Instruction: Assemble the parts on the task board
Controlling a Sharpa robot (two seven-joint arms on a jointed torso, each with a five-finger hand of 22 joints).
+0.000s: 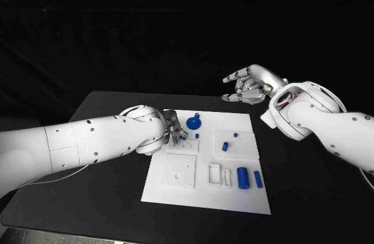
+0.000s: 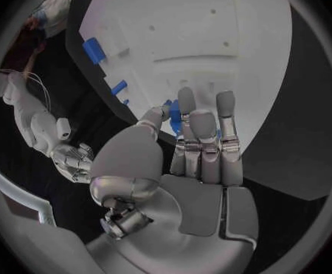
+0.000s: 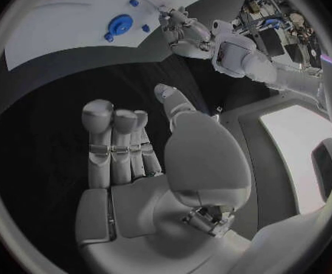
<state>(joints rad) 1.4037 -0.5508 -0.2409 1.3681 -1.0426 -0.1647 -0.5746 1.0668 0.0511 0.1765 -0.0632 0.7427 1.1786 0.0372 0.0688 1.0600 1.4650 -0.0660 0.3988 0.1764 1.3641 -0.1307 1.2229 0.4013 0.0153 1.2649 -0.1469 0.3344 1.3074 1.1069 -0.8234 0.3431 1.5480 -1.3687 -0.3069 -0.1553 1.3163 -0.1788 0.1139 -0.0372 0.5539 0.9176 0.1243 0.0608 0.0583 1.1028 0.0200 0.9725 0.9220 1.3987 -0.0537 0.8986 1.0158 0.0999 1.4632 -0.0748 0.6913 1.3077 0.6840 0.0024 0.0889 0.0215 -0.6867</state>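
Fingers (image 2: 187,106) of the left robot hand (image 1: 173,129) cover a small blue part (image 2: 174,111) at the task board (image 1: 234,198), so I cannot tell whether they hold it. The right robot hand (image 1: 248,84) floats empty, fingers apart, past the board's far right corner. More blue parts (image 1: 242,177) lie on the board, mid-desk (image 1: 312,200).

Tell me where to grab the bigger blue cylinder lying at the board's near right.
Pinch the bigger blue cylinder across its round sides at mid-length, coming from above. It lies flat on the task board, with a smaller blue piece close beside it, so keep the fingers narrow.

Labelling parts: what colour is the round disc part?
Blue round disc part; clearest in the head view.
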